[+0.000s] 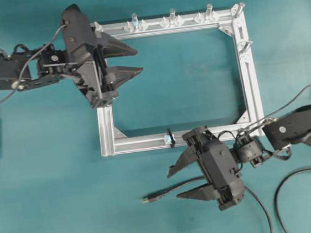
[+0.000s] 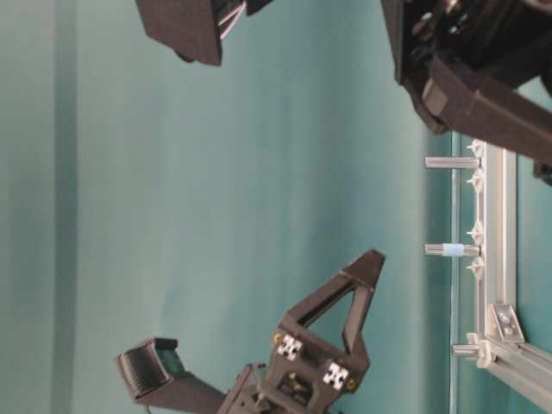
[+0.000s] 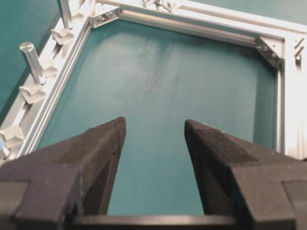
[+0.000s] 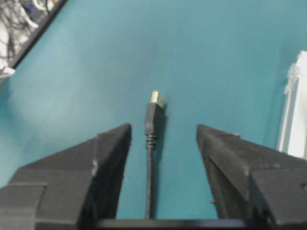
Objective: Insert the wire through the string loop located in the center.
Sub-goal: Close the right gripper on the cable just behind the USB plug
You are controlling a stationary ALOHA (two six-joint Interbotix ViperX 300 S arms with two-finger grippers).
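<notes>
The wire lies on the teal table below the frame, its brass plug tip pointing left. My right gripper is open and straddles it. In the right wrist view the wire runs along the table between the spread fingers, touching neither, with the plug tip just past my right gripper. The string loop stands on the frame's lower bar on a pale blue base, just above that gripper. My left gripper is open and empty over the frame's upper left, and my left gripper has only table between its fingers.
The aluminium frame is a rectangle with upright silver pegs along its top bar and right side. Its edge shows at the right of the right wrist view. A second black cable curves at the lower right.
</notes>
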